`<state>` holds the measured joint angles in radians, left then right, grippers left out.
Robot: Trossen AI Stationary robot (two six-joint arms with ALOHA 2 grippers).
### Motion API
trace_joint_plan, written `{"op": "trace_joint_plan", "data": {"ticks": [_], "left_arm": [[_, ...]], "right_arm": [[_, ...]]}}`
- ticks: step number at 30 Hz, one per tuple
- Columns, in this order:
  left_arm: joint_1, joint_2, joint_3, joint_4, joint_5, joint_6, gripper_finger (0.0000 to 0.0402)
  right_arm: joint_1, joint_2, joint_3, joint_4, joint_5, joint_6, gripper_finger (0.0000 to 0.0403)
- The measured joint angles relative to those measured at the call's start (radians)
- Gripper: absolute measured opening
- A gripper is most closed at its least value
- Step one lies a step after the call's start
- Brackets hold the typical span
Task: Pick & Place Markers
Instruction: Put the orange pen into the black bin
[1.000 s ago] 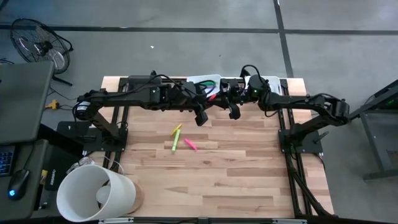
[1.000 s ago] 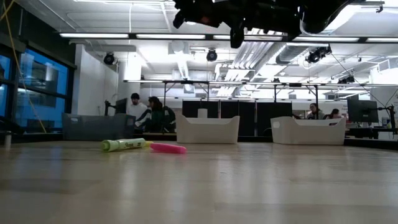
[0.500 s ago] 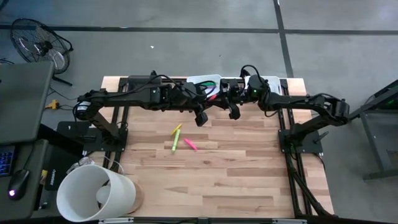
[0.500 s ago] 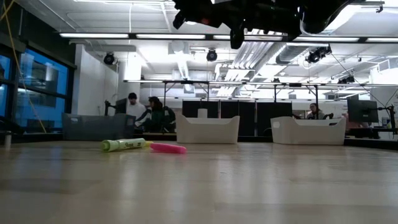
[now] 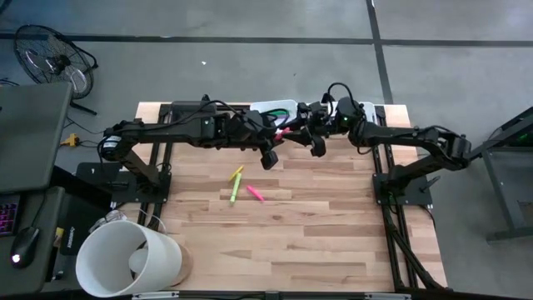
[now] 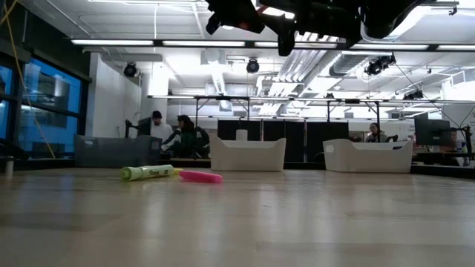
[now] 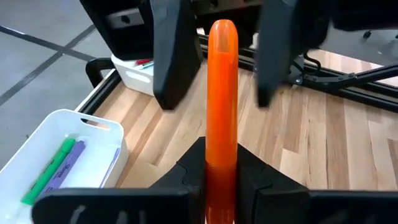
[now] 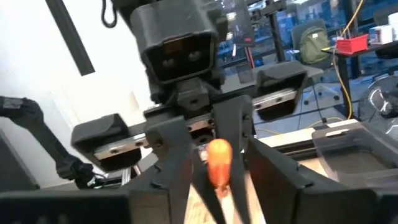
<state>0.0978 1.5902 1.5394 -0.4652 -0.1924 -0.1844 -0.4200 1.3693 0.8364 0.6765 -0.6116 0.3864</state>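
Note:
An orange marker hangs in the air above the table's far middle, with my left gripper shut on it. My right gripper faces it from the right. It is open, with one finger on each side of the marker's free end and not touching it. In the high view the marker shows between the two grippers. A yellow-green marker, a yellow one and a pink one lie flat on the wood. My left gripper pinches the orange marker between its two fingers at the end nearest the wrist. The fingers come level from the table's left and lie along the marker. It sticks straight out past the fingertips toward the right gripper, lifted clear of the table.
Two white trays stand at the far edge. One tray holds a green and a purple marker. A white bucket stands at the near left corner. People sit in the room beyond the table.
My right gripper has drawn back a little toward the table's far right. More of the orange marker now shows between the two grippers in the high view. The marker stays level in my left gripper, and the markers on the table have not moved.

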Motion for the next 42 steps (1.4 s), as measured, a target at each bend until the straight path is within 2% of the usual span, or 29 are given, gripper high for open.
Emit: {"op": "trace_joint_plan", "data": {"ticks": [3, 6, 12, 18, 26, 33, 42], "left_arm": [[0.0, 0.0, 0.0, -0.004, -0.002, 0.001, 0.0033], [0.0, 0.0, 0.0, -0.026, -0.049, 0.005, 0.0035], [0.034, -0.001, 0.0, -0.106, -0.197, -0.043, 0.0035], [0.112, -0.002, 0.0, -0.195, -0.264, -0.11, 0.0038], [0.266, -0.002, 0.0, -0.339, -0.271, -0.213, 0.0036], [0.393, -0.002, 0.0, -0.412, -0.263, -0.294, 0.0037], [0.456, -0.012, -0.095, -0.431, -0.244, -0.448, 0.0037]], "right_arm": [[-0.014, -0.008, 0.0, -0.004, -0.003, 0.0, 0.016], [-0.054, -0.043, 0.0, -0.042, 0.001, -0.001, 0.0173], [-0.159, -0.164, 0.0, -0.273, 0.035, -0.062, 0.0177], [-0.23, -0.286, 0.0, -0.486, 0.037, -0.124, 0.0177], [-0.261, -0.41, 0.0, -0.707, 0.049, -0.195, 0.0177], [-0.262, -0.49, 0.0, -0.862, 0.131, -0.272, 0.0177], [-0.262, -0.549, 0.0, -0.987, 0.224, -0.3, 0.0177]]}}
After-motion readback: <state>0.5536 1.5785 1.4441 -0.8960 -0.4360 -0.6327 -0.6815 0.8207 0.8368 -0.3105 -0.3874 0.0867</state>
